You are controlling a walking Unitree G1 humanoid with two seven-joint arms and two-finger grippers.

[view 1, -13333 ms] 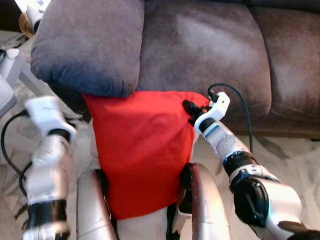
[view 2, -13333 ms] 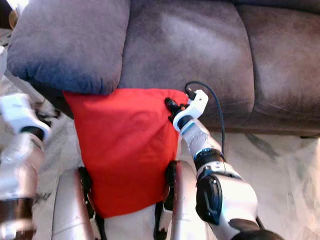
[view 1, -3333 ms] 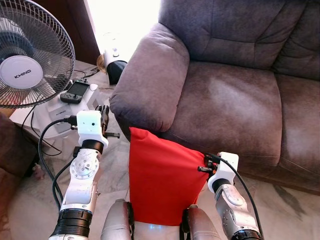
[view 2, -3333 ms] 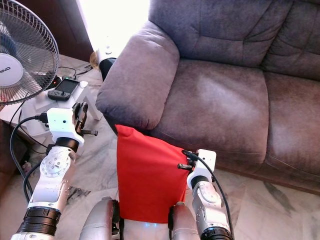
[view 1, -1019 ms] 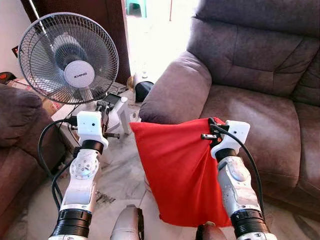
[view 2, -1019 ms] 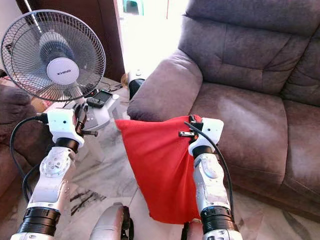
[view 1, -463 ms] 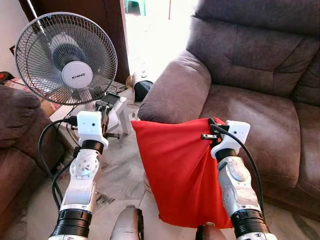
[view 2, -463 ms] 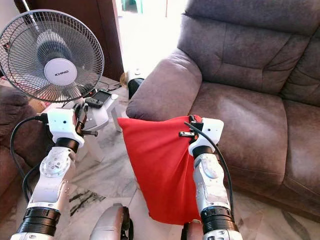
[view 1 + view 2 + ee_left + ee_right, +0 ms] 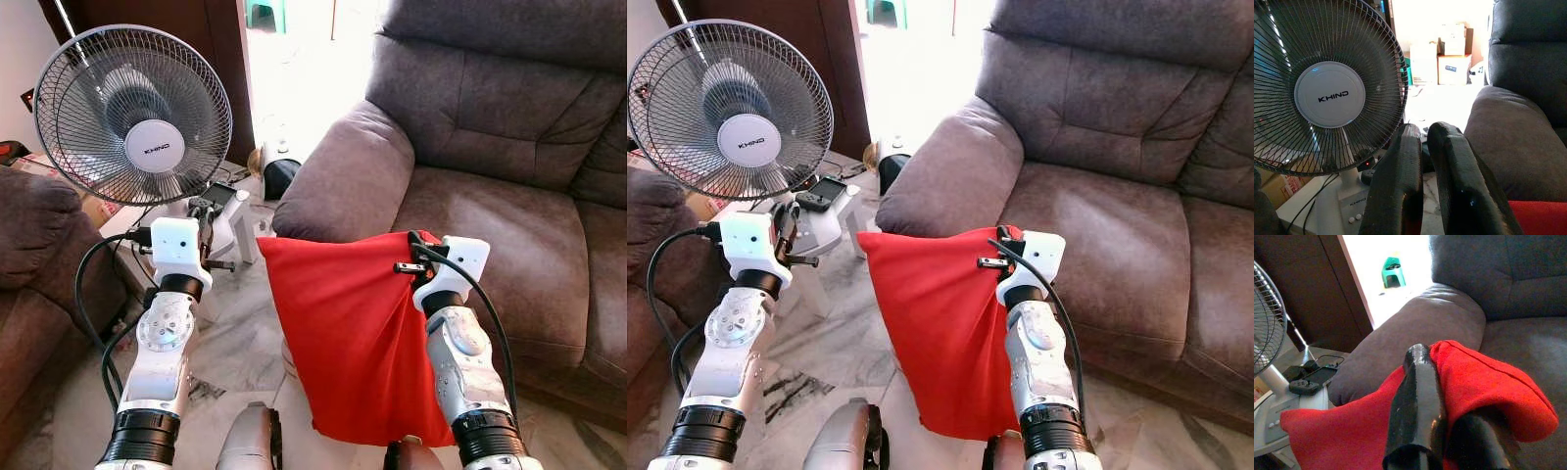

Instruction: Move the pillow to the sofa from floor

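Observation:
The red pillow (image 9: 358, 333) hangs in the air in front of me, off the floor, just short of the sofa's front. My right gripper (image 9: 416, 255) is shut on its upper right corner; in the right wrist view one of its black fingers (image 9: 1418, 391) lies over the red fabric (image 9: 1484, 387). The grey-brown sofa (image 9: 490, 211) stands ahead and to the right, its armrest (image 9: 338, 176) just behind the pillow's top edge. My left gripper (image 9: 204, 217) is raised on the left, apart from the pillow, shut on nothing, and points toward the fan (image 9: 1327, 93).
A standing fan (image 9: 132, 113) sits on a low white table (image 9: 235, 220) with a game controller, to the left of the armrest. A dark upholstered seat (image 9: 34, 264) is at the far left. Marble floor (image 9: 235, 343) lies between them.
The fan's head has swung slightly to one side and back. Both arms and the hanging pillow have held nearly still.

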